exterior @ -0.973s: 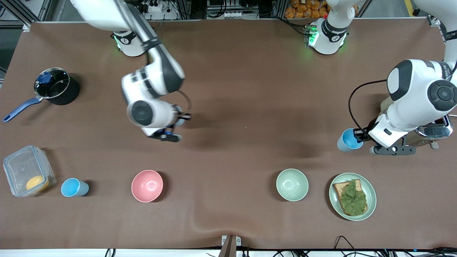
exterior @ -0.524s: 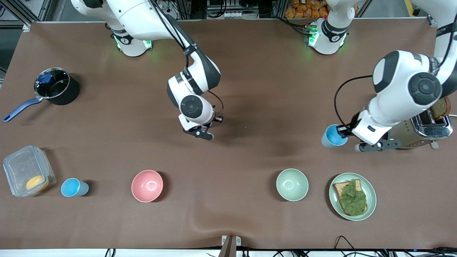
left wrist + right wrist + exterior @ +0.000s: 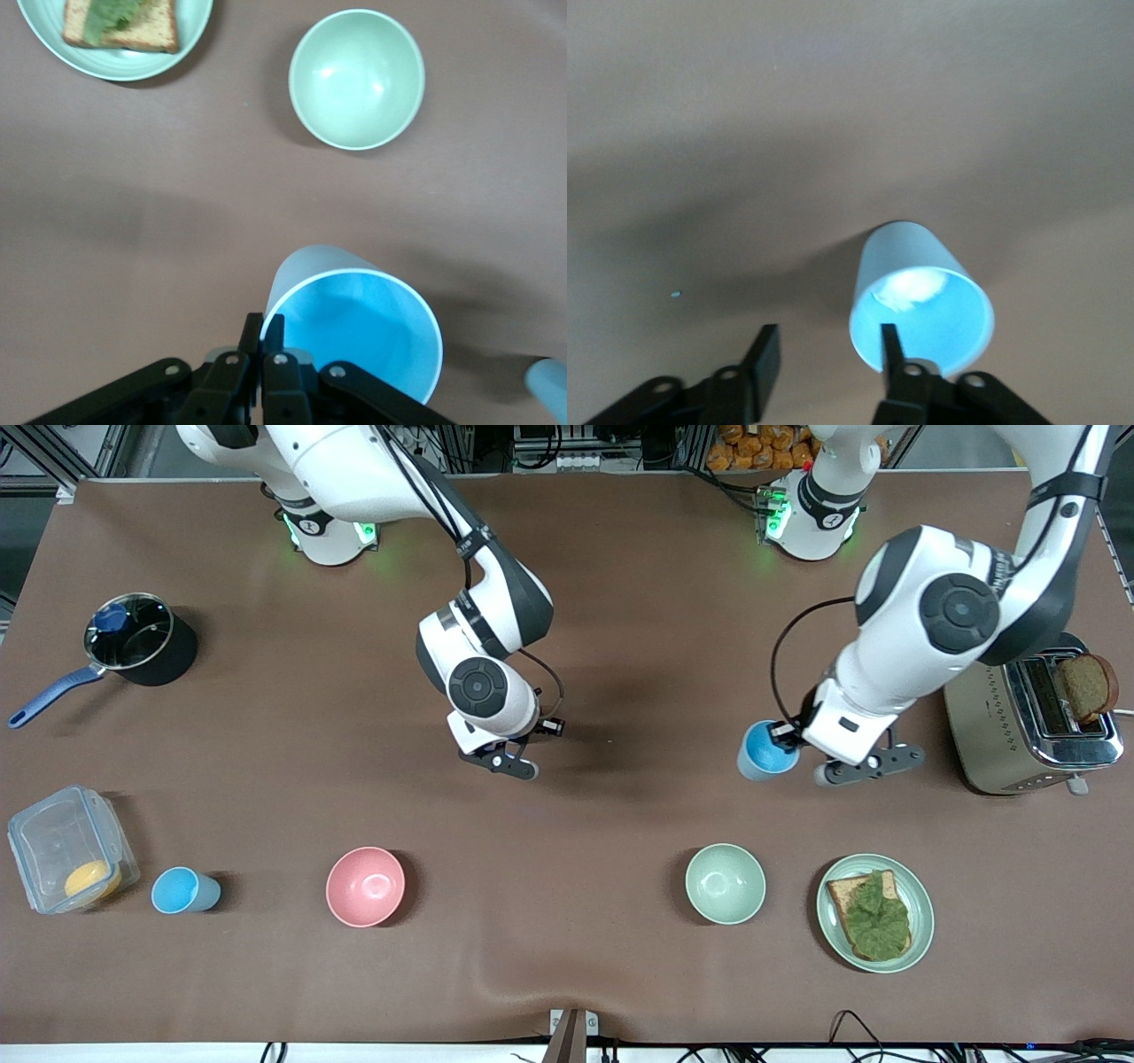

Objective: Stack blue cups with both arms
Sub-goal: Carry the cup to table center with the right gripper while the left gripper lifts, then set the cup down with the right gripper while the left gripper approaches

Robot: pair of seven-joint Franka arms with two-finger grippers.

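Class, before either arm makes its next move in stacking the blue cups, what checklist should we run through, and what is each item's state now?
1. Left gripper grips the held blue cup: fingers pinch its rim wall. Ok.
2. Right gripper is clear of the middle blue cup: it is open, but one finger sits inside the rim. Not ok.
3. Middle blue cup is upright, mouth up. Ok.
4. Held blue cup is over the middle blue cup: it hangs over bare table toward the left arm's end. Not ok.
5. Third blue cup stands upright beside the clear container. Ok.
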